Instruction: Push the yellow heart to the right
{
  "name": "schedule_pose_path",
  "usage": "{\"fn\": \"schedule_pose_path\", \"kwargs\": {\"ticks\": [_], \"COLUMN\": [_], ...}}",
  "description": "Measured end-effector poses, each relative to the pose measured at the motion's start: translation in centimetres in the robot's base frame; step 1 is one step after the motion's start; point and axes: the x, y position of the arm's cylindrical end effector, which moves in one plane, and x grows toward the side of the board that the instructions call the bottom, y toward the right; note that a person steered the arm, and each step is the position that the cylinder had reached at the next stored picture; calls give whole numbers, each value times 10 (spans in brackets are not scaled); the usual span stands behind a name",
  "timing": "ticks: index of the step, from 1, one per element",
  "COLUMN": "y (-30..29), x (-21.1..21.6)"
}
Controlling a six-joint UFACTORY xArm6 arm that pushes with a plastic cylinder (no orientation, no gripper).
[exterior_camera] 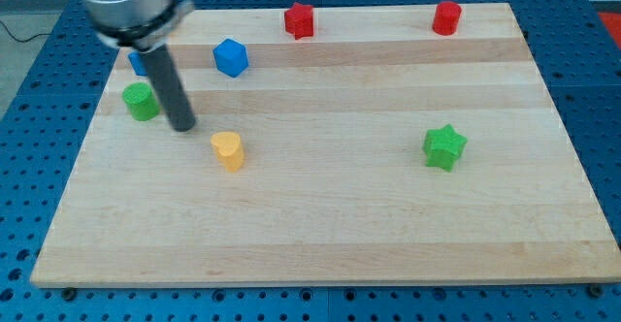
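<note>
The yellow heart (pixel 229 151) lies on the wooden board (pixel 320 225), left of centre. My tip (pixel 182 126) rests on the board up and to the left of the heart, a short gap away, not touching it. A green cylinder (pixel 141 101) sits just left of the rod.
A blue cube (pixel 231 57) lies above the heart. Another blue block (pixel 139 63) is partly hidden behind the rod at upper left. A red star (pixel 299 19) and a red cylinder (pixel 446 17) sit along the top edge. A green star (pixel 444 147) lies at the right.
</note>
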Motion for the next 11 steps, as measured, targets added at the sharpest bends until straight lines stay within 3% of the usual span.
{"fn": "schedule_pose_path", "kwargs": {"ticks": [1, 2, 4, 6, 8, 10, 11], "y": [36, 23, -2, 113, 102, 176, 168], "x": [-9, -1, 59, 46, 60, 7, 3]}}
